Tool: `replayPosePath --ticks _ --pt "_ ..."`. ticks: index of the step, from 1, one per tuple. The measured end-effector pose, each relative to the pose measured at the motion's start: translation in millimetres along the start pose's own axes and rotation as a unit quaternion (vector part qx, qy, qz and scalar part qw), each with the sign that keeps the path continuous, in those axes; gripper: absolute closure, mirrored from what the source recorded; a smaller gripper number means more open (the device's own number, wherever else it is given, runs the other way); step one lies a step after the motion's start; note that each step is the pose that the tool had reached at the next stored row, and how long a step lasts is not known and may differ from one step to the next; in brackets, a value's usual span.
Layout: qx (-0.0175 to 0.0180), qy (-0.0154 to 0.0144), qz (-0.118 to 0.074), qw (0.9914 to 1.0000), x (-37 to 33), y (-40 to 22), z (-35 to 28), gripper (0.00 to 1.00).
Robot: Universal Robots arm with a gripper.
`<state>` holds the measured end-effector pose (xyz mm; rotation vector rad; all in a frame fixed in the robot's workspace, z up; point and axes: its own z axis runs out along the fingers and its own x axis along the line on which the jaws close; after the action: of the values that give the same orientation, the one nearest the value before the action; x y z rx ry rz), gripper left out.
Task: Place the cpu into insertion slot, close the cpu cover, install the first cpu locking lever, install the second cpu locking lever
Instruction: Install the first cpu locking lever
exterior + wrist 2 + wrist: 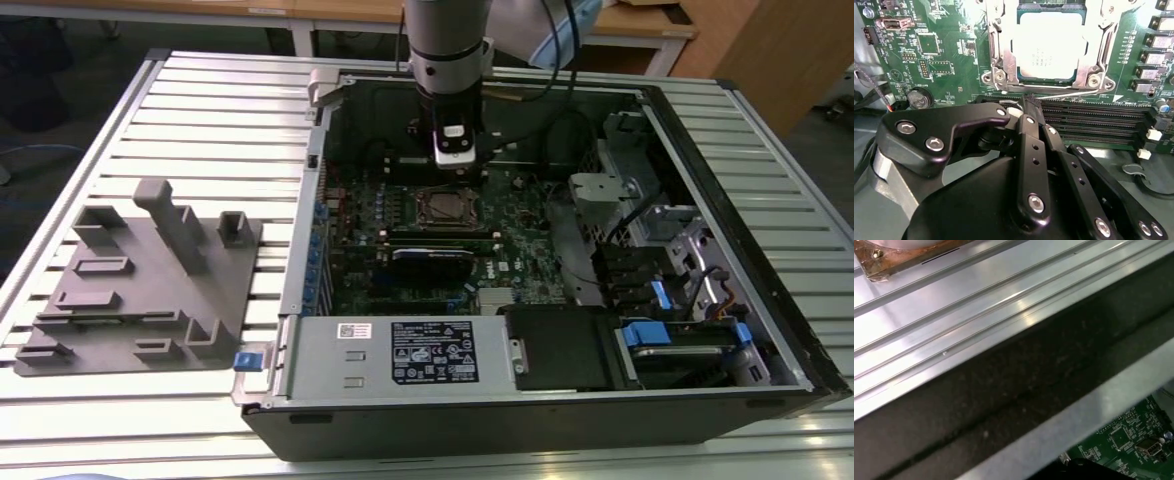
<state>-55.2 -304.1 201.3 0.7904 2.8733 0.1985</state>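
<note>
Sitting in the insertion slot (1049, 80), the cpu (1051, 45) looks framed by the lowered cpu cover (1000, 55), so you seem two steps in. Your gripper (1029, 102) is closed, tips against a thin locking lever (1074, 93) beside the socket; whether it's latched, you can't tell.

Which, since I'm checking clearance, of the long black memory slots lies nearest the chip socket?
The slot running right alongside the socket frame in the second wrist view; the others lie side by side beyond it.

Silver-grey cpu (1053, 46), green motherboard (949, 80), black fingers (1030, 150).
</note>
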Motion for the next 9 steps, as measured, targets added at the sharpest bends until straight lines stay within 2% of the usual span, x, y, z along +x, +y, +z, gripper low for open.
replayPosePath --ticks 9 --pt "0.001 -0.0008 0.002 1.0 1.0 1.3 2.3 0.89"
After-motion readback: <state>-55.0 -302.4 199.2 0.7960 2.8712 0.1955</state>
